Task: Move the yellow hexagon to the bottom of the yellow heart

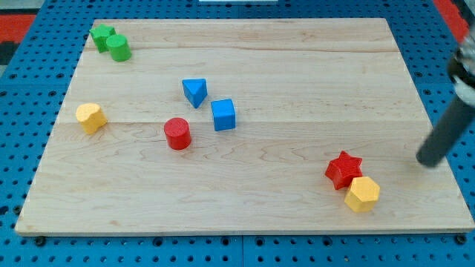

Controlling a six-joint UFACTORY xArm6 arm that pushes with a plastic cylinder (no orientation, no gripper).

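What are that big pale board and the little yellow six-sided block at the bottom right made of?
The pale board looks like light unvarnished wood: grain streaks and plank seams run across it. The yellow hexagon block has a smooth, even, matte colour with no grain showing, so painted wood or plastic; the picture cannot settle which.

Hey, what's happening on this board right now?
My tip sits near the view's right edge, touching no block. The yellow hexagon lies to its lower left, against the red star. The yellow heart is far off at the view's left, so the push has not begun.
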